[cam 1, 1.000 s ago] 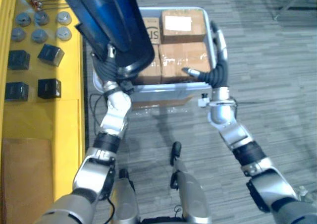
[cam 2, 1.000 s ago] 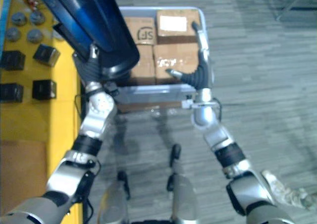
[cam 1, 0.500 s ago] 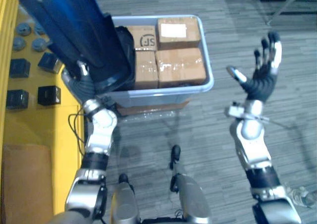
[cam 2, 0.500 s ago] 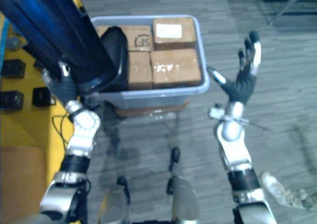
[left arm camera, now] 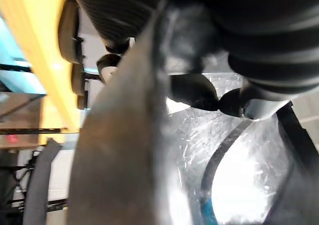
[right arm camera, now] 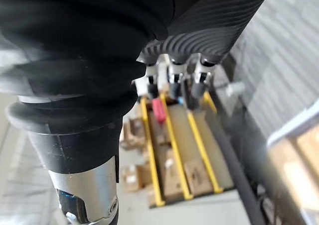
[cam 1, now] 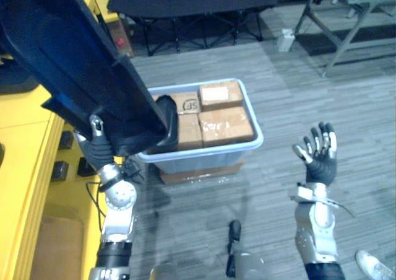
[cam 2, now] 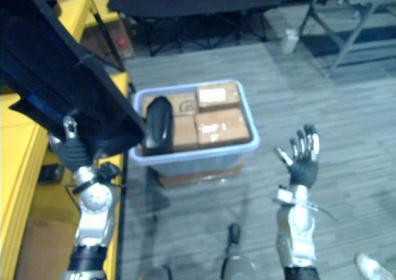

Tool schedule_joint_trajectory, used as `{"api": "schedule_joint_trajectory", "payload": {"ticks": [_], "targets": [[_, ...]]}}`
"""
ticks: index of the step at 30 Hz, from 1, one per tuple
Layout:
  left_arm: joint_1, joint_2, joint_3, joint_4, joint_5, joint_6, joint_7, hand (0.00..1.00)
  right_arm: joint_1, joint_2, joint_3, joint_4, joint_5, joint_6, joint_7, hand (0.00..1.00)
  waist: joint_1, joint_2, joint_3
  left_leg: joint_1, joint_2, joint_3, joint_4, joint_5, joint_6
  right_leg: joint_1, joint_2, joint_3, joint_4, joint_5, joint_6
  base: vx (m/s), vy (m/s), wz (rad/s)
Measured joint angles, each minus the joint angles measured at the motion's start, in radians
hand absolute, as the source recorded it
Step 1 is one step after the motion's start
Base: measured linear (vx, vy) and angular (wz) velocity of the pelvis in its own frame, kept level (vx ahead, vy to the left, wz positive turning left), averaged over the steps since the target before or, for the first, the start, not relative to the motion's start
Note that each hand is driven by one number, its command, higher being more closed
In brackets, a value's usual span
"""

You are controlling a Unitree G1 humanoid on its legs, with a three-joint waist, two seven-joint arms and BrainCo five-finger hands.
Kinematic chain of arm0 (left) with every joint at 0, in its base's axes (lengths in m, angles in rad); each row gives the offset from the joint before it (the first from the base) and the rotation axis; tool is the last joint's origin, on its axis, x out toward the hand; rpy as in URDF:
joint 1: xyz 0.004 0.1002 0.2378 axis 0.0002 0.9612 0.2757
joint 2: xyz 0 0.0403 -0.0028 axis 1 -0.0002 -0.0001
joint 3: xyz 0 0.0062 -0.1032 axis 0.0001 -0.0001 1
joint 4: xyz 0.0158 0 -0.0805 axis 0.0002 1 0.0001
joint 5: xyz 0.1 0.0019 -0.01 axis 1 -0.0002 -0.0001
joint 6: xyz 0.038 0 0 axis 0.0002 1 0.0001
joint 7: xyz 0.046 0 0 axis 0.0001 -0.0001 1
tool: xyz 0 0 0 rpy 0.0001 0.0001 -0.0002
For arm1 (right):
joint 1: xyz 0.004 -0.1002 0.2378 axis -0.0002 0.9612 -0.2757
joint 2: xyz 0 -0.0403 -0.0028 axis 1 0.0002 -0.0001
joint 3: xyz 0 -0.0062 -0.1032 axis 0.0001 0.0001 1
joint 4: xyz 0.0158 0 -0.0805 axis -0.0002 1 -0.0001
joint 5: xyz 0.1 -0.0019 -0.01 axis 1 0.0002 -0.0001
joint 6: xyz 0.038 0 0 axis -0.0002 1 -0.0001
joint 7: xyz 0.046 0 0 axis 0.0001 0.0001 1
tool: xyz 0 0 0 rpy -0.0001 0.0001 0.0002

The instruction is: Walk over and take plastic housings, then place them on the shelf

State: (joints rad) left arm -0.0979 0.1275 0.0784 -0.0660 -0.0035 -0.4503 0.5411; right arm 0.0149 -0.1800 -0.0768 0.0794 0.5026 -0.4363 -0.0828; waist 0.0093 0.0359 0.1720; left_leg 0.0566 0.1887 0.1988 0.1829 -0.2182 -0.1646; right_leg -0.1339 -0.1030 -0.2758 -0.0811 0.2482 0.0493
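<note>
Now I see the left robot hand (cam 1: 98,148) clamped on the dark-blue plastic housing (cam 1: 74,75) beside the bin (cam 1: 204,154), right robot hand (cam 1: 320,161) splayed open over the floor (cam 1: 291,100).

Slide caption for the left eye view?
Left hand grips large dark-blue plastic housing beside pale plastic bin of cardboard boxes; right hand open.

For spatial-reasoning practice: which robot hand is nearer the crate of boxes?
Left. The left robot hand holds the dark housing beside the left corner of the crate; the right robot hand is open over the floor, apart to its right.
</note>
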Motion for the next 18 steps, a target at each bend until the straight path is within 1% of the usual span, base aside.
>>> {"api": "schedule_joint_trajectory", "payload": {"ticks": [2,4,5,7,9,11,15,16,18], "targets": [[0.010,-0.008,0.011,-0.044,0.000,0.015,-0.031,1.00,-0.003,0.000,0.000,0.022,0.004,0.008,0.032,0.00,0.005,0.013,-0.008,0.013,0.002,-0.009,-0.003,0.001,-0.001,0.016,0.000,-0.013,0.000,0.004,-0.003,0.11,0.009,0.14],[0.012,-0.013,0.025,-0.060,-0.002,0.025,-0.059,1.00,-0.002,0.000,0.001,0.035,0.004,0.022,0.047,0.00,0.002,0.016,-0.010,0.032,0.001,-0.029,-0.007,0.001,-0.001,0.048,-0.003,-0.029,0.000,0.003,-0.003,0.07,0.031,0.24],[0.022,-0.012,0.040,-0.076,-0.023,0.029,-0.075,1.00,-0.007,0.001,0.005,0.036,0.004,0.023,0.062,0.00,0.006,0.011,-0.013,0.038,-0.003,-0.030,-0.006,0.000,0.000,0.056,-0.009,-0.031,-0.001,0.002,-0.002,0.04,0.042,0.19],[0.038,-0.013,0.073,-0.089,-0.040,0.040,-0.087,1.00,-0.014,0.001,0.025,0.036,0.002,0.025,0.068,0.00,0.007,0.006,-0.016,0.030,-0.013,-0.047,0.001,-0.004,0.007,0.065,-0.021,-0.049,-0.009,0.000,0.002,-0.01,0.034,0.19],[0.076,-0.013,0.109,-0.112,-0.069,0.044,-0.103,1.00,-0.015,0.010,0.048,0.035,-0.007,0.040,0.068,0.00,0.017,-0.003,-0.023,0.030,-0.016,-0.051,0.002,-0.005,0.008,0.068,-0.025,-0.053,-0.010,-0.015,0.015,-0.01,0.004,0.12],[0.114,-0.014,0.146,-0.129,-0.102,0.045,-0.130,1.00,-0.016,0.023,0.052,0.035,-0.007,0.060,0.066,0.00,0.039,-0.013,-0.029,0.025,-0.014,-0.057,0.002,-0.005,0.008,0.068,-0.024,-0.058,-0.010,-0.023,0.009,0.01,-0.025,0.08],[0.162,-0.016,0.180,-0.129,-0.116,0.045,-0.136,1.00,-0.022,0.024,0.064,0.035,-0.007,0.092,0.071,0.00,0.047,-0.012,-0.035,0.009,-0.013,-0.084,0.003,-0.003,0.006,0.070,-0.027,-0.081,-0.010,-0.022,0.013,0.01,-0.009,0.18],[0.180,-0.017,0.190,-0.129,-0.116,0.046,-0.134,1.00,-0.023,0.024,0.065,0.035,-0.008,0.101,0.086,0.00,0.053,-0.009,-0.037,0.009,-0.013,-0.084,0.003,-0.003,0.006,0.070,-0.027,-0.082,-0.010,-0.022,0.013,0.00,0.000,0.00],[0.201,-0.019,0.199,-0.130,-0.114,0.048,-0.128,1.00,-0.022,0.025,0.065,0.034,-0.008,0.117,0.094,0.00,0.061,-0.005,-0.039,0.005,-0.016,-0.091,0.002,-0.003,0.006,0.071,-0.032,-0.091,-0.010,-0.022,0.013,0.04,0.017,0.15]]}}
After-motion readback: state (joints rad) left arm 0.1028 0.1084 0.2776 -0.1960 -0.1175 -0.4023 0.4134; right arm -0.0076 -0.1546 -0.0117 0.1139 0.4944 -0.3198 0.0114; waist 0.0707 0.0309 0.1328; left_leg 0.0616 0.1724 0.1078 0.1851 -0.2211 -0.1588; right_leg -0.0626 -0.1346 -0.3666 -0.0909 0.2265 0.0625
